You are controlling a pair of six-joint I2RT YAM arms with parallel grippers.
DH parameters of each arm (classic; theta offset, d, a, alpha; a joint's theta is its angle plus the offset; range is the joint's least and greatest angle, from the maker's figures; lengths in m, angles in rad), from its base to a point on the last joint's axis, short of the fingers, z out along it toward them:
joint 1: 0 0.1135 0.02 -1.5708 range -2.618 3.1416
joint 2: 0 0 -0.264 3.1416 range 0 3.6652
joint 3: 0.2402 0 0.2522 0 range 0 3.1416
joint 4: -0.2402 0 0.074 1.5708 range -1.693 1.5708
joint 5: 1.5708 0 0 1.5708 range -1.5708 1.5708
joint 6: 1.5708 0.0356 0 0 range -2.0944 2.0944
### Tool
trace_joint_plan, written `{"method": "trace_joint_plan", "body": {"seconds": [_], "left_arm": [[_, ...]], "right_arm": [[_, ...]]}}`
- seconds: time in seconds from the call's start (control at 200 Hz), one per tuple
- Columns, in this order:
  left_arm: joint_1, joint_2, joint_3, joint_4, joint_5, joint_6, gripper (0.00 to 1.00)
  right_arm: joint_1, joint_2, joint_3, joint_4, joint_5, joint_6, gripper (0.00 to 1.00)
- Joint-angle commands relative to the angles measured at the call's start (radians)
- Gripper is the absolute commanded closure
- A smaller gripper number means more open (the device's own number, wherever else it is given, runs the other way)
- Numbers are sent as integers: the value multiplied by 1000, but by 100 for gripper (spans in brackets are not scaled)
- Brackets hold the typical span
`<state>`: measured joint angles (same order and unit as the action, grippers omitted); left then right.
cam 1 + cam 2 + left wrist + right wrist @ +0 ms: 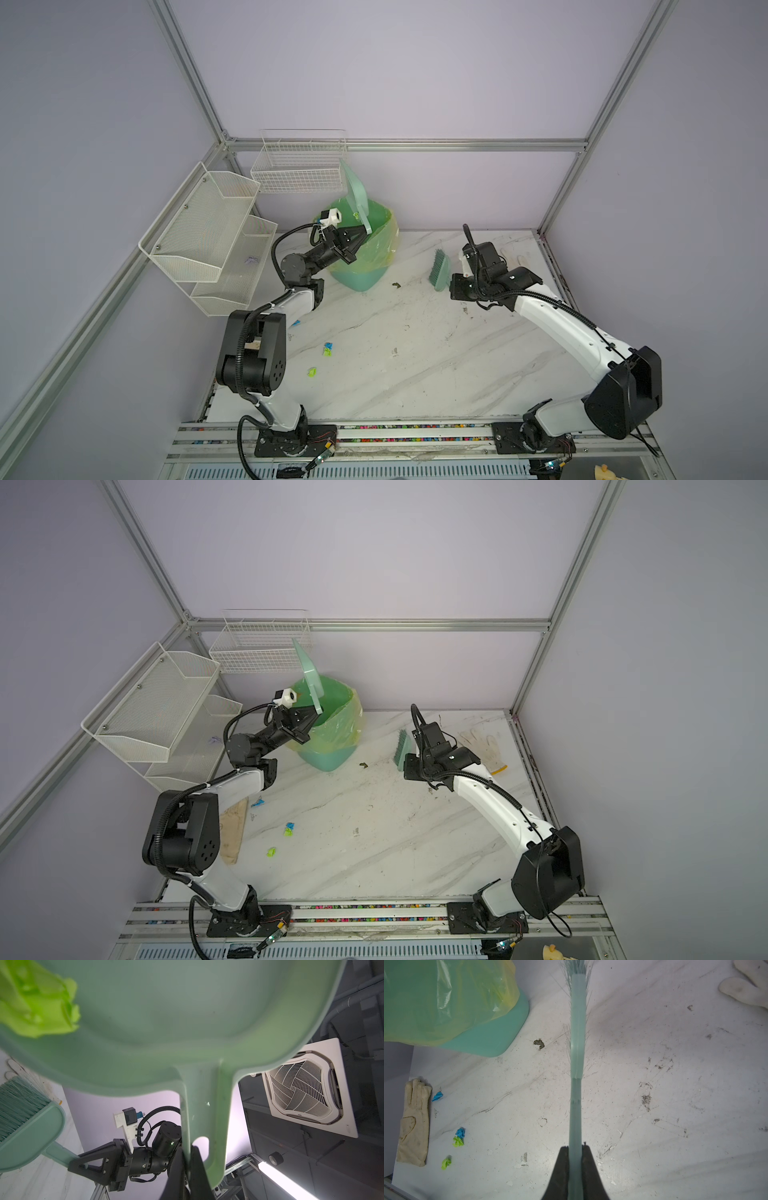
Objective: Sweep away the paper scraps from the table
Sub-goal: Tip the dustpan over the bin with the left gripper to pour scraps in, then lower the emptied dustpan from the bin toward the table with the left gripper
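paper scraps (460, 1132) on table (695, 1167): 4 | gloves (413, 1126): 2 | brush (577, 1043): 1 | dustpan (187, 1022): 1

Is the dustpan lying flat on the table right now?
No, the left gripper holds the dustpan tipped up over the bin, clear of the table.

Look at me then: my white-shelled left arm (293, 301) and right arm (559, 322) ran between chunky matte-black joint housings (253, 357), ribbed black cable hose (275, 249) strung alongside. My black right gripper (71, 1164) had hollow triangular fingers (91, 1177) dotted with small screws (106, 1160); my left gripper (187, 1150) was equally black. A tiny green light (172, 1143) glowed on a motor drum (166, 1134).
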<state>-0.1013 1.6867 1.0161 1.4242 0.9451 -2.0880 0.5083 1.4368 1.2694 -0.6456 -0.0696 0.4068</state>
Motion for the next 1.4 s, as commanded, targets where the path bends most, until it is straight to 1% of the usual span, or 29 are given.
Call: {"method": "trace_joint_plan", "body": {"seconds": [0.0, 0.14, 0.325, 0.4, 0.435, 0.515, 0.585, 0.65, 0.695, 0.735, 0.775, 0.845, 0.895, 0.925, 0.995, 1.03, 1.07, 1.17, 1.31, 1.35, 1.395], "left_arm": [[-8, -73, 12, 65, 30, -349, 100], [-11, -96, -26, 44, 30, -329, 100], [-11, -85, -30, 44, 39, -326, 100], [-14, -92, -55, 42, 24, -324, 100], [-16, -104, -67, 28, 20, -307, 100], [-14, -119, -68, -58, 72, -244, 100], [-19, -123, -85, -68, 52, -245, 100], [-25, -140, -66, -81, 50, -226, 100], [-21, -150, -45, -139, 82, -188, 100], [-9, -161, -36, -255, 118, -124, 100], [-7, -183, -45, -356, 117, -57, 100], [-8, -219, -40, -477, 106, 34, 100], [-8, -228, -20, -533, 119, 65, 100], [-8, -223, -22, -507, 113, 38, 100], [-13, -196, -29, -348, 75, -84, 100], [-12, -183, -18, -304, 80, -112, 100], [-11, -175, -11, -292, 90, -124, 100], [-9, -172, -31, -290, 77, -126, 100], [-9, -166, -31, -245, 74, -152, 100], [-8, -175, -26, -279, 85, -119, 100], [-9, -196, -18, -373, 108, -38, 100]], "right_arm": [[-7, -38, 31, -2, -11, 6, 100], [-7, -34, 32, 8, -28, 7, 100], [-6, -21, 44, -1, -43, 20, 100], [-7, -24, 45, -4, -36, 24, 100], [-6, -25, 45, -5, -32, 27, 100], [-6, -29, 48, -8, -31, 27, 100], [-6, -27, 48, -9, -27, 26, 100], [-7, -28, 48, -11, -25, 27, 100], [-7, -31, 44, -8, -24, 27, 100], [-7, -32, 40, -5, -24, 24, 100], [-6, -29, 41, -4, -24, 23, 100], [-7, -27, 45, -9, -25, 24, 100], [-7, -33, 41, -8, -26, 26, 100], [-7, -38, 38, -5, -25, 24, 100], [-7, -44, 36, -6, -16, 24, 100], [-7, -44, 37, -9, -15, 25, 100], [-7, -44, 38, -10, -15, 23, 100], [-7, -47, 35, -9, -15, 22, 100], [-7, -56, 30, -9, -18, 21, 100], [-6, -58, 28, -9, -18, 21, 100], [-7, -58, 25, -7, -13, 21, 100]]}}
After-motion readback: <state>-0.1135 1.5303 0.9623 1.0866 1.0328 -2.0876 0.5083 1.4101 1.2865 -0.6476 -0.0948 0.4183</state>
